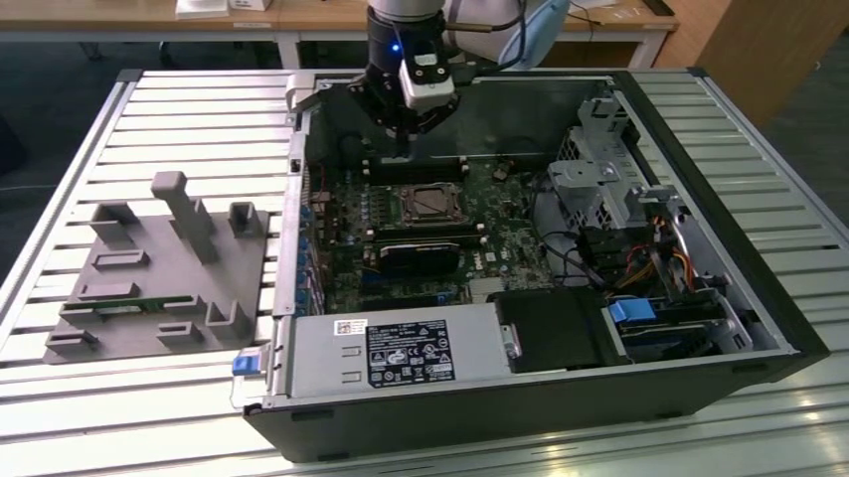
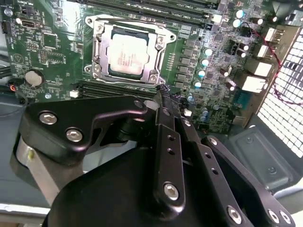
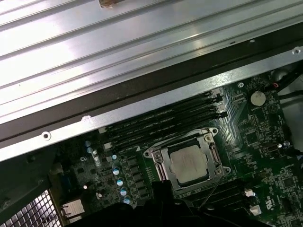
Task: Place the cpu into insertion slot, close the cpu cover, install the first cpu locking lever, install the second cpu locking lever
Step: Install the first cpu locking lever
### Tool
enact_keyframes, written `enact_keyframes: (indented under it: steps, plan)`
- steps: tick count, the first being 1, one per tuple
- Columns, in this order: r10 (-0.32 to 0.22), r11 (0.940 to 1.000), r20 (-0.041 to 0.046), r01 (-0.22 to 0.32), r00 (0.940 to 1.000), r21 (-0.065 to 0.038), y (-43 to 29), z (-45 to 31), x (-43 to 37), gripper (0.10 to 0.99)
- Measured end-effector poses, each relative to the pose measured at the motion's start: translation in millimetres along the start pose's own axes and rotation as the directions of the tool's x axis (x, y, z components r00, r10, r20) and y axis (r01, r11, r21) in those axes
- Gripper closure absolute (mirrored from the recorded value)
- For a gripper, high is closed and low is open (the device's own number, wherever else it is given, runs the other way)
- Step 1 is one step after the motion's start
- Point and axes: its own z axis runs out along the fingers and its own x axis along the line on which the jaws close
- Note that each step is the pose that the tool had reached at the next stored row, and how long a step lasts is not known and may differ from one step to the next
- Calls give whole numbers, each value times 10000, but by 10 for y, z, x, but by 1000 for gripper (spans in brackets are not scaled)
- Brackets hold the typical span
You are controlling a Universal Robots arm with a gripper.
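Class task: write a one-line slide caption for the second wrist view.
Gripper poised above the motherboard, with the cpu seated in its slot and the cpu cover closed around it.

Exterior view: set high and back from the slatted table (image 1: 159, 109), looking down into the open computer case (image 1: 743, 248) with the arm at the far side. Second wrist view: close above the green board (image 2: 42, 47), looking past the black gripper (image 2: 163, 97) toward the cpu (image 2: 127, 56). First wrist view: nearby, taking in the case's metal edge (image 3: 142, 101) and the table. Both wrist views share the cpu (image 3: 188, 163) and its surrounding board.
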Motion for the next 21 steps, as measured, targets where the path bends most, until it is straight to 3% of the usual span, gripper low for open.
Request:
enact_keyframes:
  steps: [11,21]
  plan:
    - [-471,9989,-5,471,9989,-13,13,41,-36,984]
    - [-757,9971,-46,757,9971,-3,90,61,-244,984]
